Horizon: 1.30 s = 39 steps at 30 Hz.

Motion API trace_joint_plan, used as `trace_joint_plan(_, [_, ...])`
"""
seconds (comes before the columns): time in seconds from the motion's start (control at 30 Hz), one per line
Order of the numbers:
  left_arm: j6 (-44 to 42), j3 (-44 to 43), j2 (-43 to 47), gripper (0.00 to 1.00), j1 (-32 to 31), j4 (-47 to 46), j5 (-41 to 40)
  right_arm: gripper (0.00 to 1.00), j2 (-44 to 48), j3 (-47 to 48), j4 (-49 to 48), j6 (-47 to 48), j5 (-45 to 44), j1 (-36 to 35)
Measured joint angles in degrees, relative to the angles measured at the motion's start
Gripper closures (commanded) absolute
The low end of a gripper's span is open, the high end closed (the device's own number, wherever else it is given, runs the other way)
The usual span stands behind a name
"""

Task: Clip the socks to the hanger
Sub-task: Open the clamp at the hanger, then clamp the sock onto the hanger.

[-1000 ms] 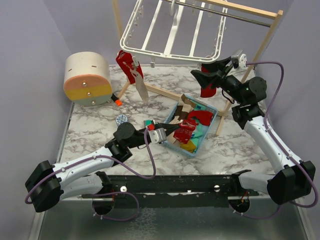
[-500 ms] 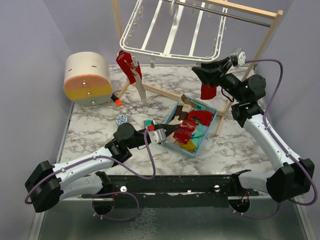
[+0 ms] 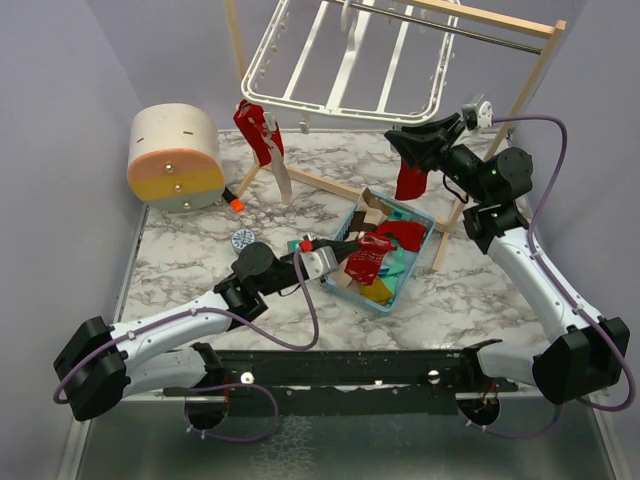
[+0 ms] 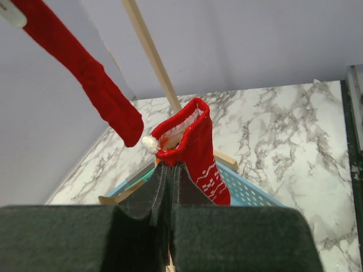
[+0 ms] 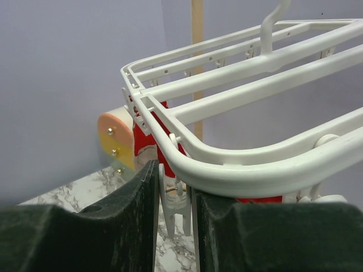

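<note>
Holds a red sock (image 4: 195, 141) near its cuff in the shut left gripper (image 4: 168, 168), above the basket (image 4: 249, 192). Brackets a clip (image 5: 174, 211) of the hanger (image 5: 255, 170) narrowly with the right gripper (image 5: 174, 178); pressing or not, cannot tell. May slip off, swinging the hanger.

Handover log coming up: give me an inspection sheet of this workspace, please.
Surface: marble table, no spills seen.
Job's things: white hanger on wooden stand; left sock and right sock, both red, hang from it; more socks in blue basket.
Clutter: pale drum, small patterned disc.
Hands: left hand shut on held sock, red, above basket; right hand straddles a hanger clip, grip unclear.
Cables: purple cables loop off both arms.
Surroundings: lilac walls.
</note>
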State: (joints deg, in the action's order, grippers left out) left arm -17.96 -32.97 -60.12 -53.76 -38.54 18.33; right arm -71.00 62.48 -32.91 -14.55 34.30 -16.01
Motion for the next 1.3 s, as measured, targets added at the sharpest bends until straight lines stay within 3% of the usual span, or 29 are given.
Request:
trace_joint_plan(0.63, [3.4, -19.1, -17.6, 1.0, 0.0, -5.4, -24.1, 0.99, 1.0, -2.6, -2.2, -5.7, -12.2, -0.3])
trace_joint_plan(1.3, [3.8, -24.9, -23.0, 1.0, 0.1, -6.7, -29.1, 0.99, 1.3, -4.6, -6.6, -5.6, -13.9, -0.9])
